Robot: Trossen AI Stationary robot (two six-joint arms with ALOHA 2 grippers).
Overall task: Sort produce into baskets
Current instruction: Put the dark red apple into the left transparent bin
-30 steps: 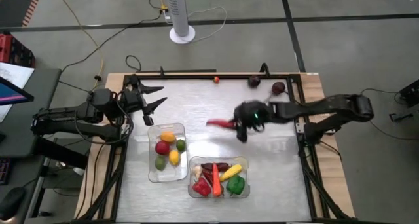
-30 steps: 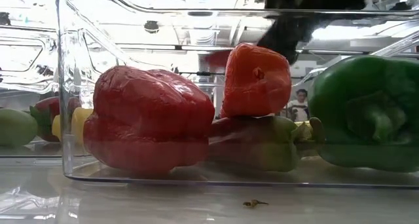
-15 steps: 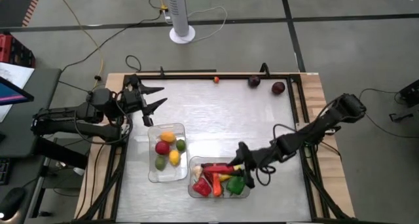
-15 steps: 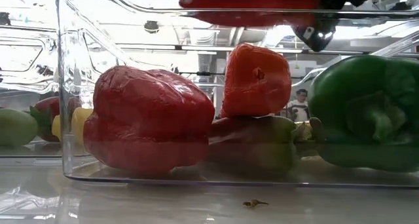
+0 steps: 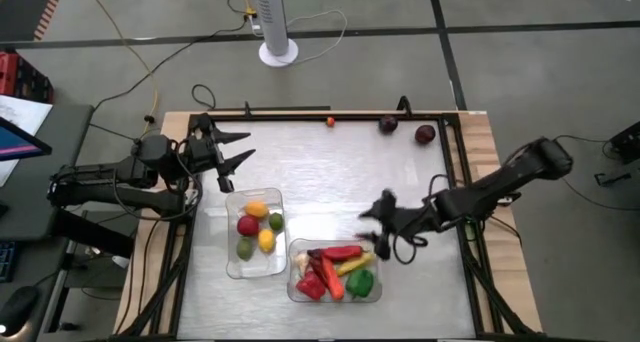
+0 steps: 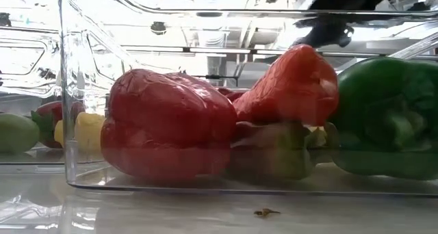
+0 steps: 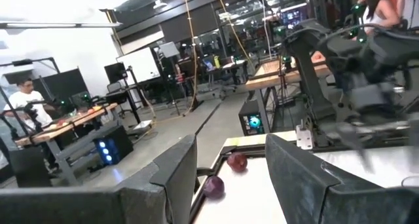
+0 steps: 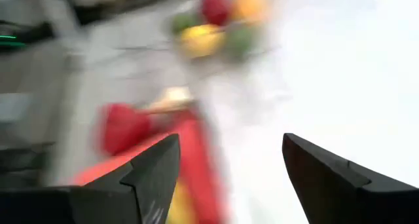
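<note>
Two clear baskets stand near the table's front. The left basket [image 5: 232, 262] holds lemons, a lime and a red round. The right basket [image 5: 294, 294] holds a red pepper [image 6: 168, 121], a green pepper [image 6: 387, 118], a yellow piece and a red chilli [image 5: 340, 252] lying across the pile. Two dark purple rounds [image 5: 388, 124] [image 5: 425, 134] rest on the table by its far edge. My right gripper [image 5: 372, 220] hangs open just beyond the right basket's far right corner, with nothing between its fingers [image 8: 157, 165]. My left gripper [image 5: 243, 147] waits open at the table's far left.
A small orange piece [image 5: 329, 121] lies at the far edge. A black rail frames the table [image 5: 300, 113]. Bare tabletop spreads between the baskets and the far edge. People and desks show in the room beyond, in the left wrist view.
My right gripper carried the red chilli from mid-table toward the near edge, over the right basket. It opened and let go, then drew back toward the far right. The chilli now lies on the pile; the orange-red piece beneath has tipped over.
</note>
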